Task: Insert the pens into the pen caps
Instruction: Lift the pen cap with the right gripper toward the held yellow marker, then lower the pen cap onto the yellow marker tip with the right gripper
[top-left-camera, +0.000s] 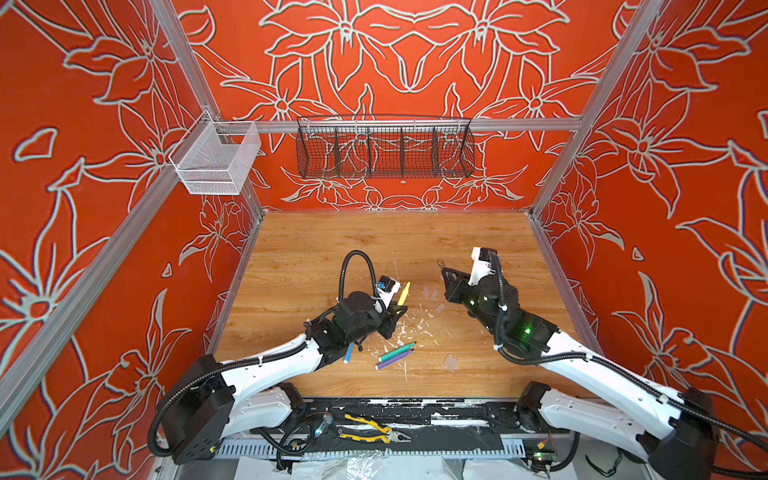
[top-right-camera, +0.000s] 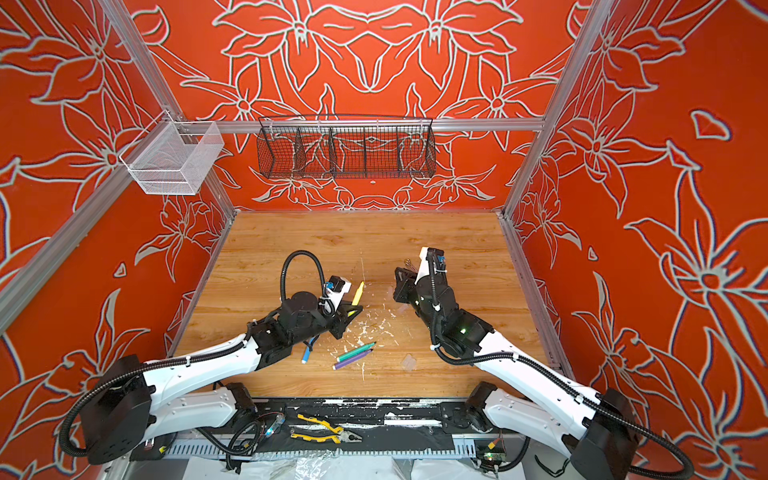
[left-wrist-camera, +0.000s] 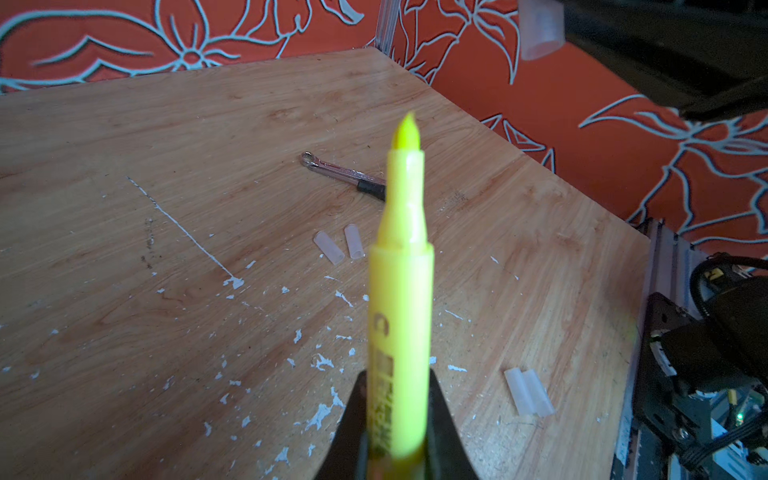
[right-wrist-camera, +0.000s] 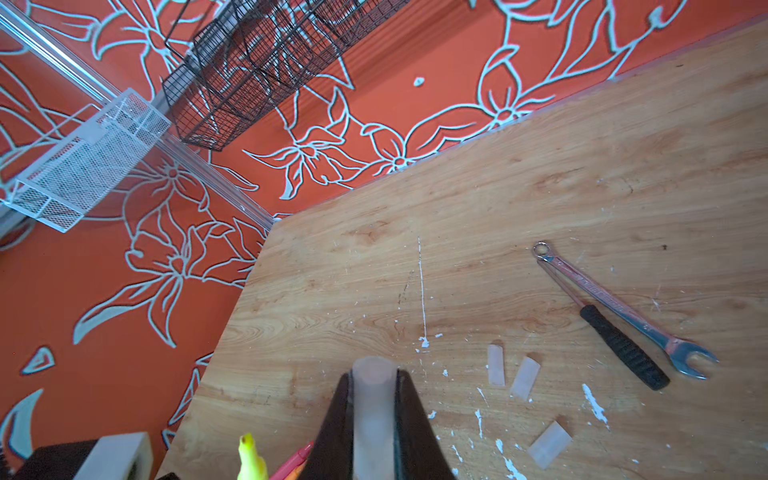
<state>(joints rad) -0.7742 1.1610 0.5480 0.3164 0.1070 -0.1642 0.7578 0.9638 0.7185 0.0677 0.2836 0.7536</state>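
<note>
Yellow pen (left-wrist-camera: 401, 291): item is being pinched low on its barrel by the left tool (left-wrist-camera: 397, 376), whose jaws are being pressed against both sides, and is being carried clear above the table (right-wrist-camera: 457, 257). Its long axis is running out from the tool, felt tip uncovered and leading, directed toward the far wall and raised somewhat in both top views. Clear cap (right-wrist-camera: 374, 415): item is being clamped lengthwise between the jaws of the right tool (right-wrist-camera: 374, 376), one end projecting past them; which end is open cannot be told. Pen and cap are being held apart, axes not yet in line. Step in hand, as judged: alignment ahead of insertion. The next move is judged to call for the cap's mouth being turned to face the tip, both axes being brought onto one line, then a straight push. Remaining stock lying on the table: loose caps (right-wrist-camera: 525, 377), green pen (top-left-camera: 397, 351) just beside purple pen (top-left-camera: 394, 360), blue pen (top-left-camera: 348, 354) partly under the left arm.
</note>
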